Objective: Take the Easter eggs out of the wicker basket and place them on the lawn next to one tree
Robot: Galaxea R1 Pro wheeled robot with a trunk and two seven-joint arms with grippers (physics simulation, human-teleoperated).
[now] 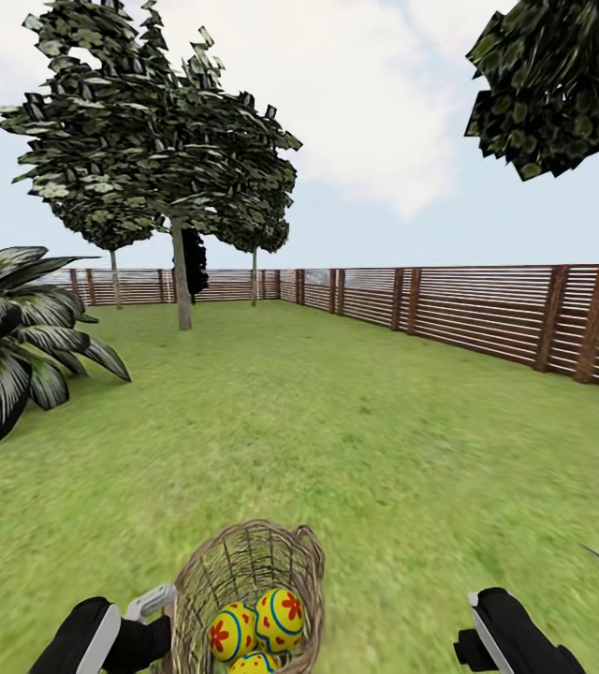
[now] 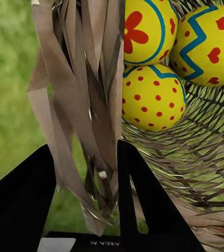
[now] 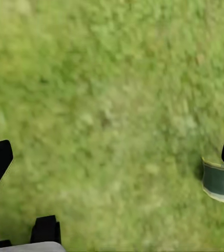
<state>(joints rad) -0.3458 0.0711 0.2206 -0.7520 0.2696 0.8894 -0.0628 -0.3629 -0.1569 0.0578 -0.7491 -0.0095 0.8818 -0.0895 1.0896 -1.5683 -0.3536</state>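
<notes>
I can see only the tops of the three Easter eggs (image 1: 255,625) inside the wicker basket (image 1: 243,571), and the picture's edge cuts off the basket's bottom. They are yellow with red flowers, hearts and dots and blue zigzag lines. My left claw (image 2: 85,173) is clenched on the basket's rim, and my right claw (image 3: 112,157) hangs wide open over the lawn (image 3: 112,105) beside the basket.

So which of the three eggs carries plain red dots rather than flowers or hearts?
The egg lying closest to the left tool in the left wrist view; the other two show a flower and hearts.
</notes>
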